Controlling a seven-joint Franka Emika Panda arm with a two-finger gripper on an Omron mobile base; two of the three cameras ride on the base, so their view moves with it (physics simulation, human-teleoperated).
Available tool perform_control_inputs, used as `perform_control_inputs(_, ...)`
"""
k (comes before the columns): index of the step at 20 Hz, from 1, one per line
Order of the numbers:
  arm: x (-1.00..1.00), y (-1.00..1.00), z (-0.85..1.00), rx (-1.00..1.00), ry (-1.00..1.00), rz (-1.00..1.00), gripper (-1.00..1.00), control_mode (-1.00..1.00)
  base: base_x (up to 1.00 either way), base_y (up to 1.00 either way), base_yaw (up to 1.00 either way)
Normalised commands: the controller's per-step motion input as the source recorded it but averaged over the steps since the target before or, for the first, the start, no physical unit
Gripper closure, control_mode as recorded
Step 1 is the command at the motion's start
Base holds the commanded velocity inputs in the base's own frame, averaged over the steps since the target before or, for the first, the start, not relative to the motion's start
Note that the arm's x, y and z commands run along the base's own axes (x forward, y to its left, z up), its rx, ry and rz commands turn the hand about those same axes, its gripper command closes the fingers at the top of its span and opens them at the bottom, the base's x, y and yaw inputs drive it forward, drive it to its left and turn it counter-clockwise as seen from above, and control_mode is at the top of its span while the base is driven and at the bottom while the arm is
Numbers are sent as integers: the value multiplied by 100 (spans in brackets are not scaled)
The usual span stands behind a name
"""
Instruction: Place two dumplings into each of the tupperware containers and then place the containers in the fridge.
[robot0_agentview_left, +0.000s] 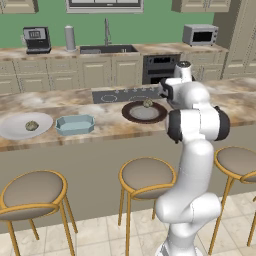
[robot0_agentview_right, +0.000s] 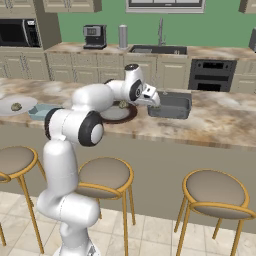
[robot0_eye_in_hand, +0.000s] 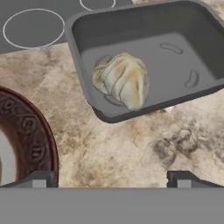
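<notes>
My gripper (robot0_agentview_right: 155, 103) hangs open just above the counter, at the near left edge of the dark grey tupperware container (robot0_agentview_right: 171, 106); nothing is between its fingers. In the hand view one pale dumpling (robot0_eye_in_hand: 122, 81) lies inside that grey container (robot0_eye_in_hand: 175, 26), beyond the gripper (robot0_eye_in_hand: 111, 180). The pale blue tupperware container (robot0_agentview_left: 75, 124) stands to the left with nothing showing inside it. One dumpling (robot0_agentview_left: 148, 103) rests on the dark brown plate (robot0_agentview_left: 135, 116), another dumpling (robot0_agentview_left: 31, 125) on the white plate (robot0_agentview_left: 15, 131). The fridge is out of view.
A black cooktop (robot0_agentview_left: 120, 95) is set into the island counter behind the plates. Round stools (robot0_agentview_left: 147, 175) line the near side of the island. The back wall holds a sink (robot0_agentview_left: 107, 49), an oven (robot0_agentview_left: 160, 67), a coffee machine (robot0_agentview_left: 36, 40) and a microwave (robot0_agentview_left: 200, 35).
</notes>
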Motion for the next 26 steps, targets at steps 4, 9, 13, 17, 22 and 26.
perform_control_inputs(4,40,0,3,1,0,0,-100,-100,0,0,0)
perform_control_inputs(9,29,0,24,2,0,0,-100,-100,0,0,0)
perform_control_inputs(13,23,0,4,0,0,0,-100,-100,0,0,0)
perform_control_inputs(17,-3,0,0,0,0,0,-100,-100,0,0,0)
perform_control_inputs(22,-23,0,0,0,0,0,-100,-100,0,0,0)
perform_control_inputs(26,-10,0,-29,0,0,0,-100,-100,0,0,0)
